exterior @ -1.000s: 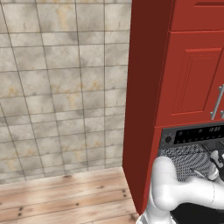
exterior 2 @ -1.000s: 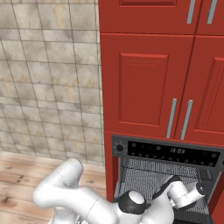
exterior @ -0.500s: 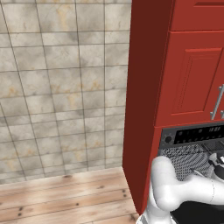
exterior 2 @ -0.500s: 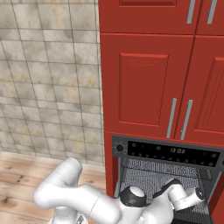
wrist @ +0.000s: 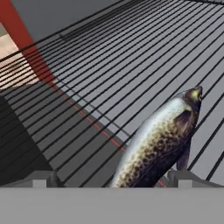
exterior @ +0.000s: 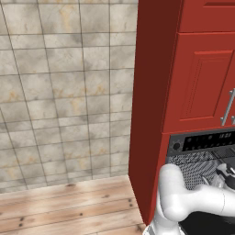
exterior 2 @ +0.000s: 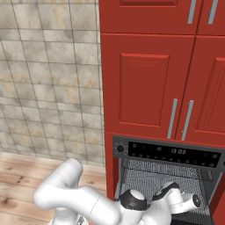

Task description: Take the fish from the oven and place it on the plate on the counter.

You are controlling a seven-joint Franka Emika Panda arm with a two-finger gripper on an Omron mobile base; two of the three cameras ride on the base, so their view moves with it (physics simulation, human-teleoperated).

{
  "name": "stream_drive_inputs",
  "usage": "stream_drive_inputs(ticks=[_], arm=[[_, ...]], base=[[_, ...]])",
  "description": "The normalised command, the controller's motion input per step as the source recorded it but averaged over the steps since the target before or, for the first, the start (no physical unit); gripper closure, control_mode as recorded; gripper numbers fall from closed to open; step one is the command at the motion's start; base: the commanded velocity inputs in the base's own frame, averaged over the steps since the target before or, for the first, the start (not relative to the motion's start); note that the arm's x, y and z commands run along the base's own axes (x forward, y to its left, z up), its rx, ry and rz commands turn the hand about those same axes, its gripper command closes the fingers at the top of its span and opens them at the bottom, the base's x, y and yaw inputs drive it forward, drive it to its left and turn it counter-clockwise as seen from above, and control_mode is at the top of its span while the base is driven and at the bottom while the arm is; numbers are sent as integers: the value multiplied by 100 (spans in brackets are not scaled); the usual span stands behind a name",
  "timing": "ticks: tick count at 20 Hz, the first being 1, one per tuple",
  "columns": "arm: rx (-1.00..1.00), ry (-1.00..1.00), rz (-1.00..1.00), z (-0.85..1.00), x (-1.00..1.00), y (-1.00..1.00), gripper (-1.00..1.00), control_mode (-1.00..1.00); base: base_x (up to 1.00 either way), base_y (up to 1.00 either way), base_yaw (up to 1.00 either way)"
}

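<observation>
Inside the oven (exterior 2: 167,176), at about 5 o'clock of the right base view, the arm reaches through the opening below the dark control panel (exterior 2: 169,152), because the fish (wrist: 159,142) lies on the wire rack (wrist: 109,78) within. From the hand view the fish runs from 6 toward 2 o'clock, its body lying between the two fingertips (wrist: 43,179). The tool (wrist: 111,181) is spread wide and released, grasping nothing, apparently so the jaws can straddle the slender body before closing. Lifting out and carrying to the plate appear not yet begun.
</observation>
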Motion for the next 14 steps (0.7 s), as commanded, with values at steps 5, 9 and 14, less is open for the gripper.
stream_drive_inputs(ticks=[5, 9, 14], arm=[[25, -1, 3, -76, 0, -18, -100, -100], [19, 0, 0, -38, 3, -37, -100, -100], [17, 0, 0, -45, 1, -31, -100, -100]], base=[[0, 0, 0], [0, 0, 0], [0, 0, 0]])
